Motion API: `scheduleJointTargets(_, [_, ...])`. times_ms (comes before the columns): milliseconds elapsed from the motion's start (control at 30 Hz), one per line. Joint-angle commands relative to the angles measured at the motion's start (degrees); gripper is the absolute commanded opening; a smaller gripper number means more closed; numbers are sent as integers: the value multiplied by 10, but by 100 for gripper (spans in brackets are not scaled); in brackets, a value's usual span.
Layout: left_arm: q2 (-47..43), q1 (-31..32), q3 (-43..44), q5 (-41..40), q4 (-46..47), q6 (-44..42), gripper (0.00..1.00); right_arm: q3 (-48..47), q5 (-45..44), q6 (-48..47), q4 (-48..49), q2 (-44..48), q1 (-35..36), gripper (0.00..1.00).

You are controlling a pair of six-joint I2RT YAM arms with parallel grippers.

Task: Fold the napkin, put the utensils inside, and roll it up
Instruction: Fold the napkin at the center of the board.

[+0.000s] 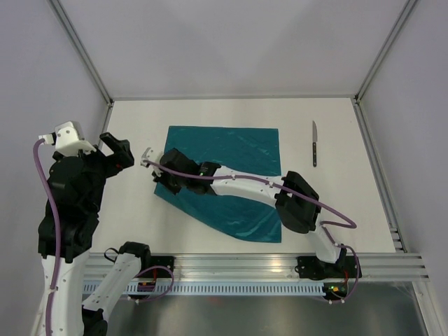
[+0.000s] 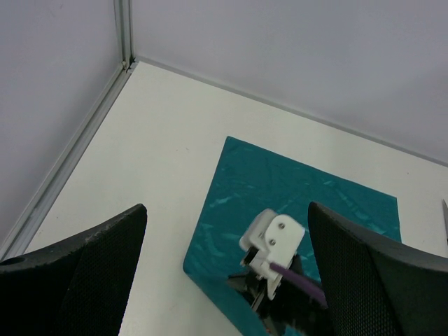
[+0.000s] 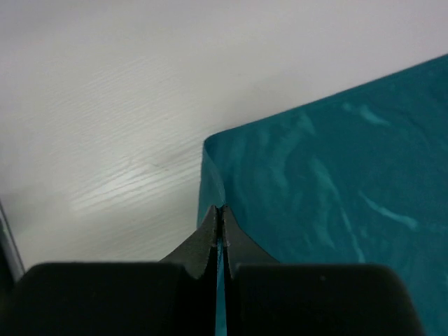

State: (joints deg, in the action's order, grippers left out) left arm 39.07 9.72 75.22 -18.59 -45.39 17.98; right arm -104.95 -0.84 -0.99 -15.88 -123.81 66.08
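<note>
At the left edge of the napkin (image 1: 238, 150), near its corner, the right gripper (image 3: 220, 211) pinches the teal cloth, fingers pressed together. The left gripper (image 1: 117, 150) hangs spread wide beside it, holding nothing. The knife (image 1: 314, 143) lies well apart on the table (image 1: 140, 119), to the right.

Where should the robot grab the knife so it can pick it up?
By the dark handle, the end nearer the arms. The knife lies flat and apart from the napkin, so come straight down from above and pinch across its thin width. The right gripper is likely handier, but it is shut on the napkin's edge now.
</note>
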Motion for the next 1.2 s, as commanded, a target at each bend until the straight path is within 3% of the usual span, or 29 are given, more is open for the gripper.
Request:
scheduleJointTargets(0, [4,-2,-15,-2,25,-15,100,0,2,-17,-16,44,-37,0])
scheduleJointTargets(567, [-32,-3,-135,0,82,-22,100,129,-10,-65,18,110,-206,0])
scheduleJointTargets(1167, [-69,-3,-253,-20,138,-27,100,147,-19,-68,50,115,-322,1])
